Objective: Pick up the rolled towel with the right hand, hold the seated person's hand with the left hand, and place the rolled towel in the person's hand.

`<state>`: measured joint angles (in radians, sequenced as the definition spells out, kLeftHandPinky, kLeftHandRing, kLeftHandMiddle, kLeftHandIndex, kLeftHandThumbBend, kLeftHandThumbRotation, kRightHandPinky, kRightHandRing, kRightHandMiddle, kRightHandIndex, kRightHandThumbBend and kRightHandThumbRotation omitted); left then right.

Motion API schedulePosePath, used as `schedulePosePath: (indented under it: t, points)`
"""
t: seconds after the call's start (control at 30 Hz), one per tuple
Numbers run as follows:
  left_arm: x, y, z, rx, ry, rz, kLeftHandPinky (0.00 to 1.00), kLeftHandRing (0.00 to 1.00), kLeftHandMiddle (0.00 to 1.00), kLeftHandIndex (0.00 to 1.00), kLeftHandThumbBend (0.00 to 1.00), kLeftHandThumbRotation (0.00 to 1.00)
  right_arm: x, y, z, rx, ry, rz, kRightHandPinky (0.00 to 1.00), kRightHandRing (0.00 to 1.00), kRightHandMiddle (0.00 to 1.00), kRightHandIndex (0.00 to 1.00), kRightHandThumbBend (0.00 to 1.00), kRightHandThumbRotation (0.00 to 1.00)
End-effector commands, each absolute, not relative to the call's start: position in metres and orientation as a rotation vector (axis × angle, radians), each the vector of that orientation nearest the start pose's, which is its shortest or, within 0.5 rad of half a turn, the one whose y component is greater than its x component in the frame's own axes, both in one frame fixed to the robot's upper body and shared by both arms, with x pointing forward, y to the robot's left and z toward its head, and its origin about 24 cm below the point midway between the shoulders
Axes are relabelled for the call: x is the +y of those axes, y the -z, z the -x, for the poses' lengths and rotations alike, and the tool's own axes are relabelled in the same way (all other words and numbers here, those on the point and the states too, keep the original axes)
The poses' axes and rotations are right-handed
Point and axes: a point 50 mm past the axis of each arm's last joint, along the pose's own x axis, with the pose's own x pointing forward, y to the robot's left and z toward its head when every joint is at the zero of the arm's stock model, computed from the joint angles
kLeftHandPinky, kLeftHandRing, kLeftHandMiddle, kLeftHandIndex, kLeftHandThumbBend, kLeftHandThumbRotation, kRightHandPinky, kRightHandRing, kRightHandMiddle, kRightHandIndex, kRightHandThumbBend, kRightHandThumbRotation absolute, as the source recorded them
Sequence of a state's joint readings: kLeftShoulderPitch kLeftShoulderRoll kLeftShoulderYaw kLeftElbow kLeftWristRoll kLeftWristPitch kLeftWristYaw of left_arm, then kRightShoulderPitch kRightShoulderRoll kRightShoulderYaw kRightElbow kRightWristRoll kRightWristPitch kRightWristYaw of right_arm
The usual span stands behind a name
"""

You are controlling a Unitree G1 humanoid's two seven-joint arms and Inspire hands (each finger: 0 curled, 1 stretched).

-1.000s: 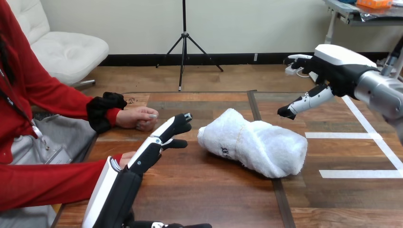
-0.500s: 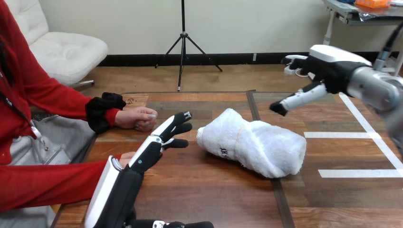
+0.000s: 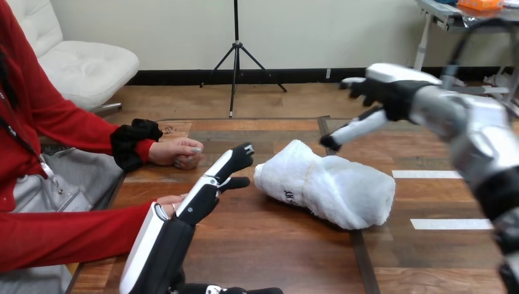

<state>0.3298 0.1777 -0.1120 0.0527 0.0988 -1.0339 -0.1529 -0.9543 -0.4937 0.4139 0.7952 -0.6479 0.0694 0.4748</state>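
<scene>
Right hand (image 3: 392, 92) shifted left toward rolled towel (image 3: 327, 184) (fingers (image 3: 356, 128) straight).

Rolled towel (image 3: 330, 187): white terry cloth, fluffy, matt. Surface (image 3: 275, 245): brown wood, smooth, faint sheen, grain visible. Left hand (image 3: 183, 220) and right hand (image 3: 395, 92): matt black plastic, smooth white shells. Right forearm (image 3: 471, 122): silver metal, satin.

The rolled towel (image 3: 327, 184) lies on the wooden table (image 3: 275, 251), near its middle. The right hand (image 3: 392, 92) hovers above the towel's far side, fingers straight, clear of it. The left hand (image 3: 183, 214) reaches forward with straight fingers, just left of the towel, partly covering the person's nearer hand (image 3: 168, 201). The person's farther hand (image 3: 177, 152) rests closed on the table's left edge.
</scene>
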Motion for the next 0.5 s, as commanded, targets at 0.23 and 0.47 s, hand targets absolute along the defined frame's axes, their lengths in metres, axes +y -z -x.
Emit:
schedulePosePath:
  t: [0.23,0.47]
  points:
    - [0.145,-0.062,-0.166,-0.705,0.333,-0.213,0.81,0.9,0.94,0.91,1.0,0.5,-0.136,-0.156,-0.419,0.288,-0.407,1.454,0.38,0.59,0.72,1.0,1.0,0.65]
    - [0.143,-0.062,-0.165,-0.706,0.331,-0.206,0.81,0.91,0.94,0.91,1.0,0.5,-0.125,-0.141,-0.419,0.342,-0.433,1.482,0.45,0.69,0.81,0.99,1.0,0.67]
